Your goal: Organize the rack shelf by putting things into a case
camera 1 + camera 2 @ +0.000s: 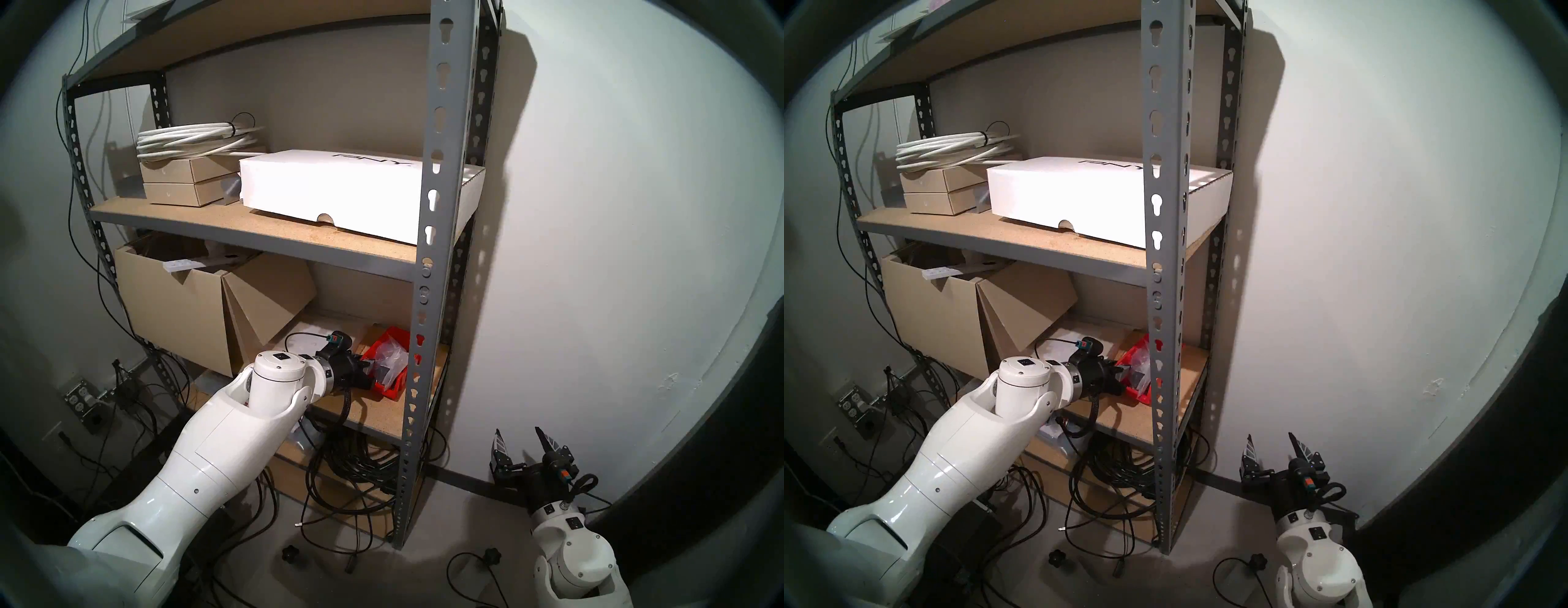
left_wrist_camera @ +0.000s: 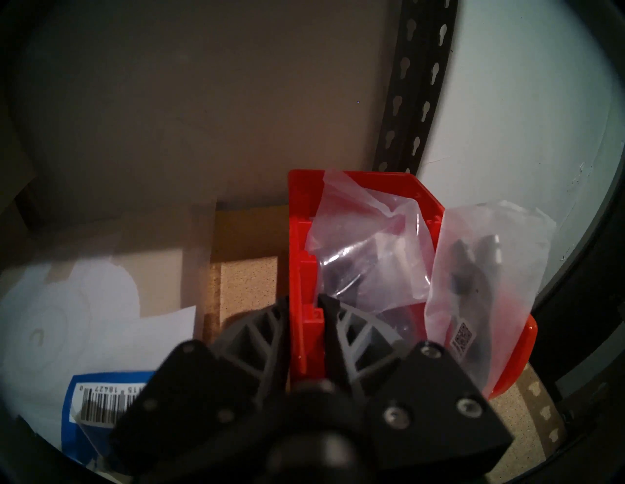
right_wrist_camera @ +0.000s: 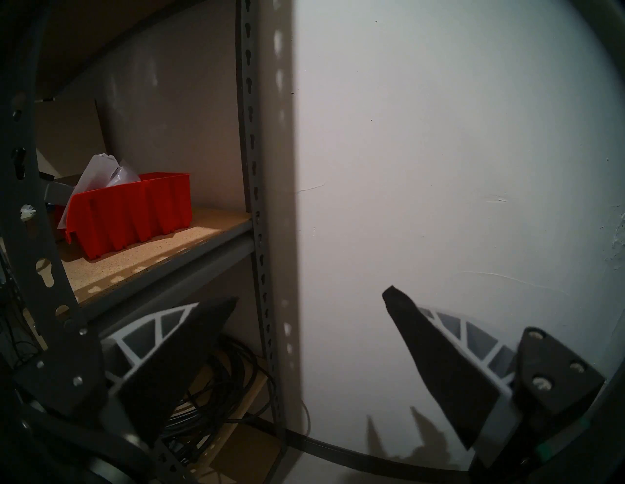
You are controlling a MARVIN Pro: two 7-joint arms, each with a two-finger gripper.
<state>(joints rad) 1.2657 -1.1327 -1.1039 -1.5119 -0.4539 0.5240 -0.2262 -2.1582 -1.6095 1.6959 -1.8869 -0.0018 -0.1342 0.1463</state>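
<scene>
The red bin stands on the tan rack shelf by the right front upright. It also shows in the right head view, left wrist view and right wrist view. Two clear bags of small parts lie in it: one inside, one draped over its right rim. My left gripper is shut on the bin's left wall, one finger inside and one outside. My right gripper is open and empty, low beside the rack near the wall.
A large open cardboard box fills the shelf's left. White paper and a blue barcoded pack lie left of the bin. Grey upright stands in front of it. Cables pile below. A white box sits on the shelf above.
</scene>
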